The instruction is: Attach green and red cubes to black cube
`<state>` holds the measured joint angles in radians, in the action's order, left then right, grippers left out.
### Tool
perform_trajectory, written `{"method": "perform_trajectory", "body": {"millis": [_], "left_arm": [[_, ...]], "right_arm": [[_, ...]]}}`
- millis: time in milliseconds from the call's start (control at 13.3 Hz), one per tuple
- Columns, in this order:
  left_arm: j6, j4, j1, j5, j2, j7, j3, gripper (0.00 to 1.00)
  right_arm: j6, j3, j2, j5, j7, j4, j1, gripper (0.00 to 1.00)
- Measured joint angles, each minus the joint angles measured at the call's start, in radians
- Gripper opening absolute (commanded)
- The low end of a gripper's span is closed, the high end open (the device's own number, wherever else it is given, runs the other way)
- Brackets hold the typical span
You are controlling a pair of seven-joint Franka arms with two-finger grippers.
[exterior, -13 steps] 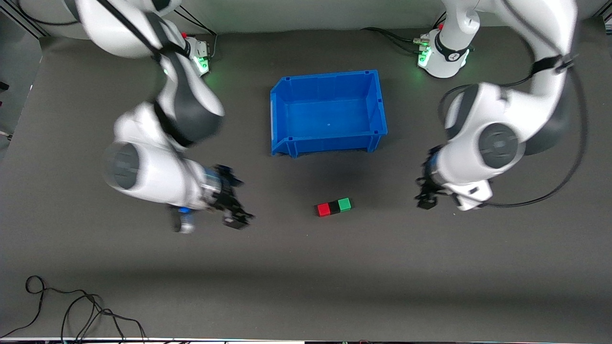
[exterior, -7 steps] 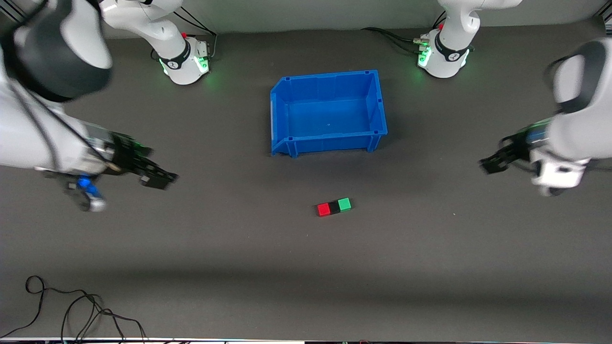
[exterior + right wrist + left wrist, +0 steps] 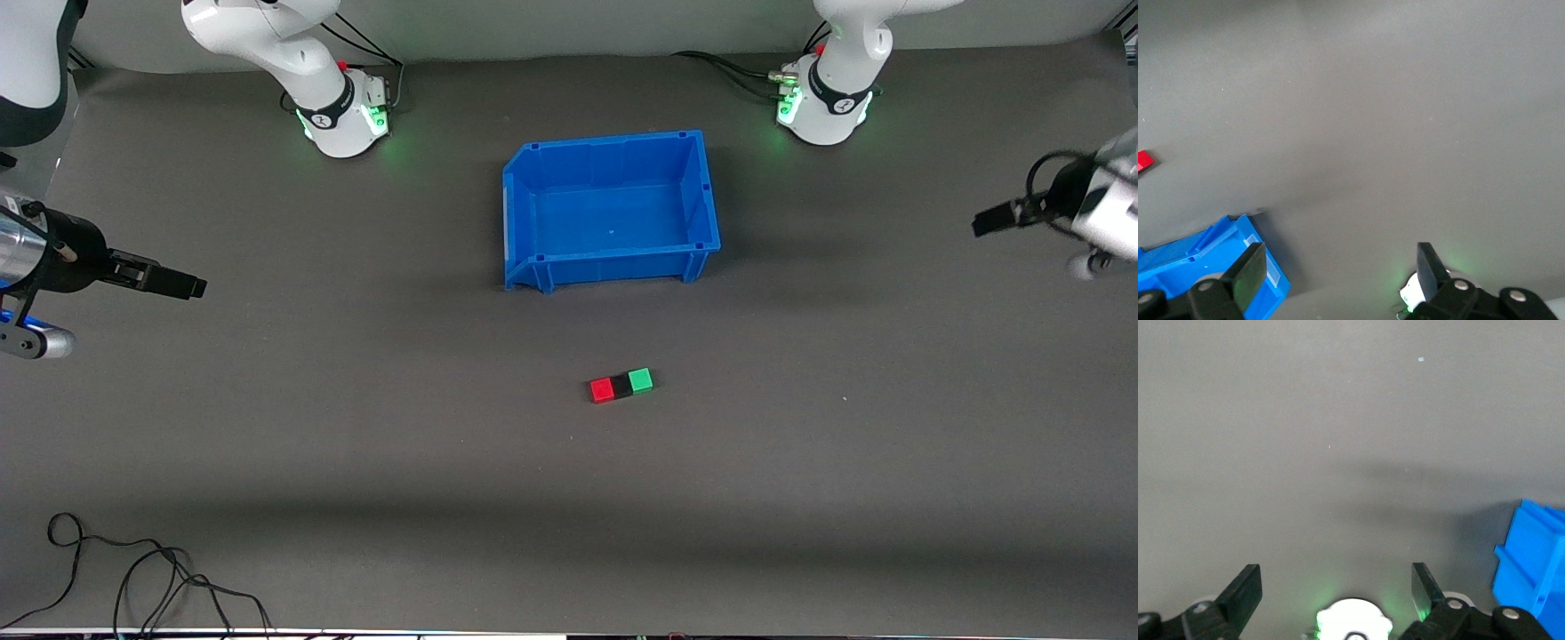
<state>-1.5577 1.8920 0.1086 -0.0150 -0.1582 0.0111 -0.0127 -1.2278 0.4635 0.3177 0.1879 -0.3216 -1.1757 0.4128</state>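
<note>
The red cube [image 3: 602,389], black cube [image 3: 621,385] and green cube [image 3: 640,380] lie touching in one short row on the dark table, black in the middle, nearer the front camera than the blue bin. An edge of the red cube shows in the right wrist view [image 3: 1143,161]. My right gripper [image 3: 182,286] is open and empty, up over the right arm's end of the table. My left gripper [image 3: 987,220] is open and empty, up over the left arm's end. Both are well apart from the cubes. Their open fingers show in the left wrist view [image 3: 1336,587] and the right wrist view [image 3: 1340,267].
The empty blue bin [image 3: 605,140] stands mid-table between the arm bases and the cubes; a corner shows in both the left wrist view [image 3: 1531,573] and the right wrist view [image 3: 1205,260]. A black cable [image 3: 133,578] lies at the table's near edge, toward the right arm's end.
Both arms have swung away from the cube row, out toward their own ends of the table. The three cubes have not moved.
</note>
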Motion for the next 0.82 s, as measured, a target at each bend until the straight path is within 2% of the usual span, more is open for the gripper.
{"method": "perform_trajectory", "body": {"millis": [225,450,525,825], "left_arm": [[-0.022,-0.01,0.0,0.058,-0.076,0.083,0.002,1.0],[0.005,-0.07,-0.002,0.066,-0.039,0.084,-0.016,1.0],[0.035,-0.106,-0.002,0.064,-0.011,0.083,-0.031,1.0],[0.106,-0.264,-0.001,0.061,0.107,0.058,-0.05,1.0]], "right_arm": [[0.0,-0.001,0.001,-0.002,0.001,-0.007,0.006,1.0],[0.001,-0.017,0.0,-0.004,0.002,-0.009,-0.013,1.0],[0.001,-0.06,-0.002,-0.008,0.002,-0.01,-0.054,1.0],[0.008,-0.299,-0.04,-0.042,0.008,-0.031,-0.304,1.0]]}}
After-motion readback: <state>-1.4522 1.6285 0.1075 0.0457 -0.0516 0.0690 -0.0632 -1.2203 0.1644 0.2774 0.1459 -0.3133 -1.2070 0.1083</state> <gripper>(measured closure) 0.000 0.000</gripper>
